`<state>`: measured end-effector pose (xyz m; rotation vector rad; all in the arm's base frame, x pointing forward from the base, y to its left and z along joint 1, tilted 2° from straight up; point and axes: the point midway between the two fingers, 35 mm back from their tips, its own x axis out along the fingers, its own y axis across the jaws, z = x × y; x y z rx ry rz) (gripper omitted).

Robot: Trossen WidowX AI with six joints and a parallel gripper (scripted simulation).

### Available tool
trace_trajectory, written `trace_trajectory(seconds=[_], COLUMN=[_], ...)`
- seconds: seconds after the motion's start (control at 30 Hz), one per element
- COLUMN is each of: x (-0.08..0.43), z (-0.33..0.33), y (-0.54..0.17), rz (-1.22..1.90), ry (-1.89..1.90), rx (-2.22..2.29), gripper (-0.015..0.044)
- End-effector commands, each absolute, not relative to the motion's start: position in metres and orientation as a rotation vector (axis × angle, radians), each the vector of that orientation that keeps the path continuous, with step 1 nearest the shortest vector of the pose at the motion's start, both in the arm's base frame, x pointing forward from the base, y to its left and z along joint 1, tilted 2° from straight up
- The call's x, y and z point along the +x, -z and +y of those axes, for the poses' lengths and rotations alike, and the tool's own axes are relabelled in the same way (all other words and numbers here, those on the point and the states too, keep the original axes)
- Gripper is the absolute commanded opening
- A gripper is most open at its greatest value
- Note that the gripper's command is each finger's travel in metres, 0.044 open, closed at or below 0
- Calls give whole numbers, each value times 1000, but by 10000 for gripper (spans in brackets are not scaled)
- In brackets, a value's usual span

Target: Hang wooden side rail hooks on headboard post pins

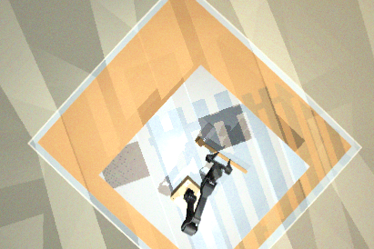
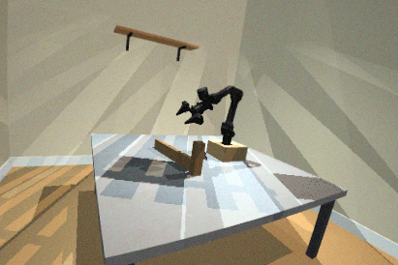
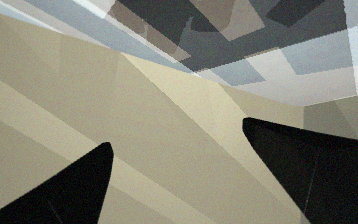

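The wooden post (image 1: 199, 142) (image 2: 198, 158) stands upright on the table. The wooden side rail (image 1: 238, 167) (image 2: 168, 151) runs out from it, with its near end at the post and its far end low over the table. The hooks, pins and slot are too small or hidden to make out, so I cannot tell how the hooks sit. My gripper (image 1: 222, 159) (image 2: 181, 118) (image 3: 179, 135) is wide open and empty, raised in the air above the rail and apart from it. The wrist view shows neither rail nor post, only wall and part of the table between and above the fingers.
The arm's wooden base block (image 1: 180, 188) (image 2: 234, 153) sits on the table (image 1: 201, 82) (image 2: 141, 227) near the rail. A brown wall shelf (image 2: 156, 38) with black brackets is at the back. Dark shadows and light stripes cross the table top.
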<state>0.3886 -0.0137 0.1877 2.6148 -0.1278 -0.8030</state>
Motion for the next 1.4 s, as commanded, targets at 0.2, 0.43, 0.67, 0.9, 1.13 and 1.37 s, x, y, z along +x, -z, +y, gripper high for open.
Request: trace_trajectory(seconds=[0.2, 0.43, 0.67, 0.9, 1.13, 1.37], x=[334, 302, 302, 302, 299, 302], z=[76, 100, 100, 100, 74, 73], y=[-91, -60, -60, -60, -39, -35], rz=[220, 311, 311, 311, 273, 537], ry=[1167, 1302, 1302, 1302, 1397, 1264], rx=[2520, 2448, 2448, 2448, 2377, 2141], gripper=[440, 440, 440, 440, 440, 440])
